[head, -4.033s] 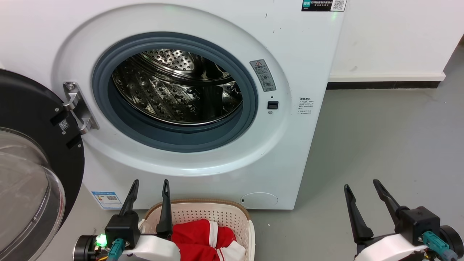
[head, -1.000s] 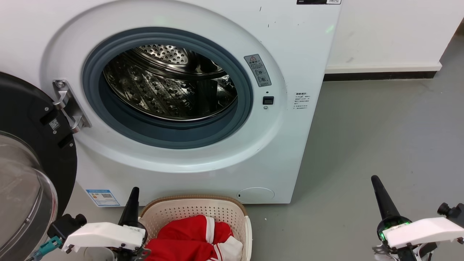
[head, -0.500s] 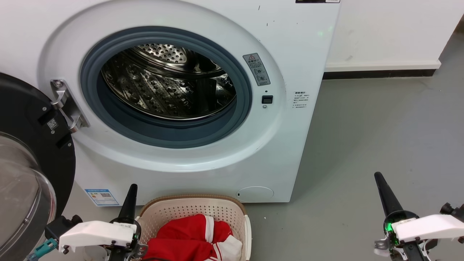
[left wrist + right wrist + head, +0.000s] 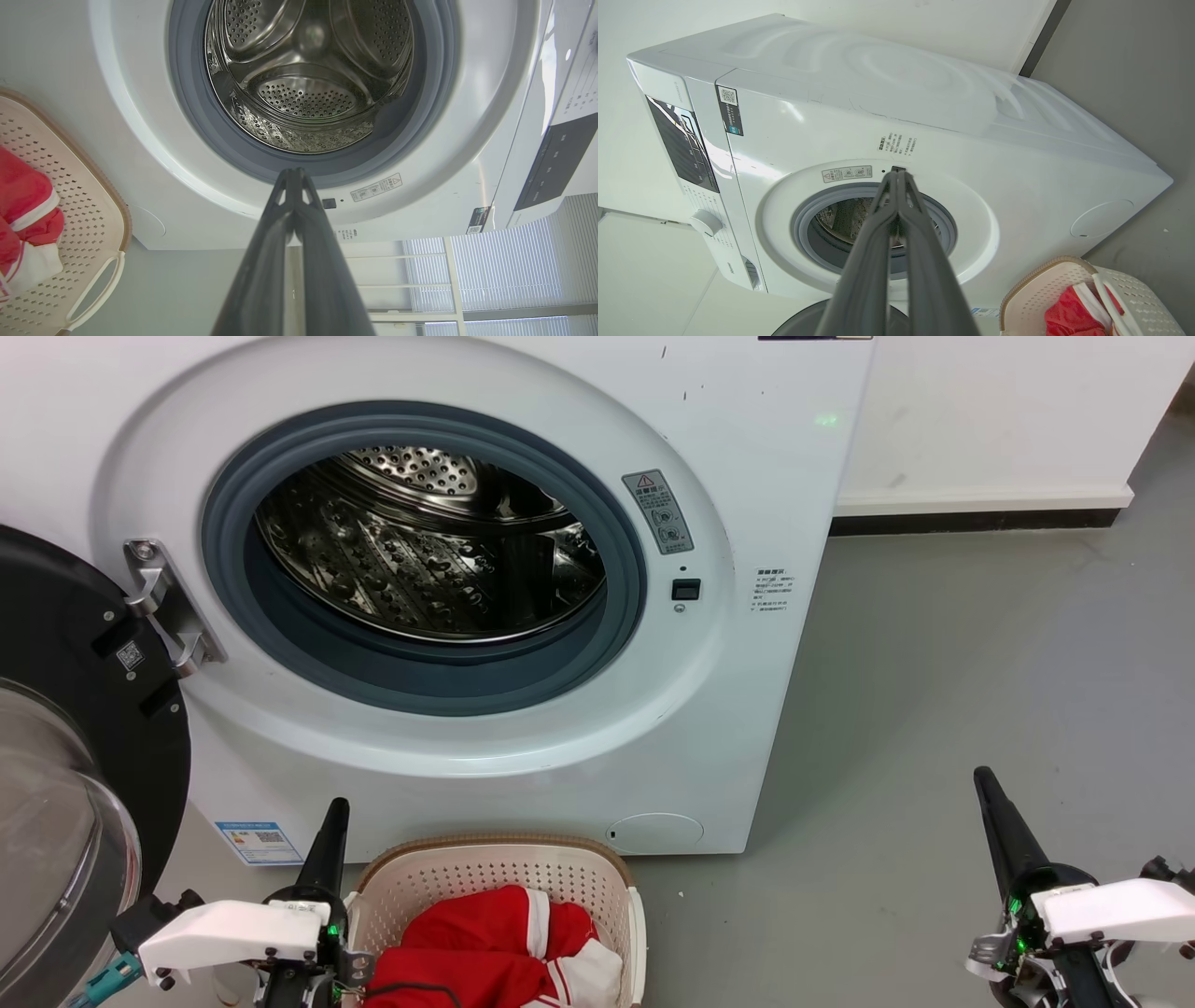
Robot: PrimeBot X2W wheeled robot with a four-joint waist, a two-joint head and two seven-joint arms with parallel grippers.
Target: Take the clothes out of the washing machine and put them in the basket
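The white washing machine [image 4: 766, 476] stands with its door swung open and only bare perforated steel showing in its drum [image 4: 420, 551]. On the floor in front sits the cream basket [image 4: 495, 873], holding red clothes [image 4: 485, 943] with white bands. My left gripper [image 4: 334, 810] is shut and holds nothing, just left of the basket. My right gripper [image 4: 985, 781] is shut too, over the floor to the machine's right. In the left wrist view the shut fingertips [image 4: 293, 175] point at the drum [image 4: 308, 93], with the basket [image 4: 88, 196] and clothes [image 4: 23, 196] at left. The right wrist view shows its shut fingertips [image 4: 896, 177] before the machine [image 4: 1017, 154].
The black-rimmed glass door [image 4: 65, 775] hangs open at the far left on a metal hinge [image 4: 168, 607]. Grey floor [image 4: 980, 663] stretches to the right of the machine, up to a white wall with a dark skirting [image 4: 971, 518].
Four seconds ago both grippers stood open; both are shut now and rolled on their sides. Over the last second the left one rose slightly and the right one drifted a little right.
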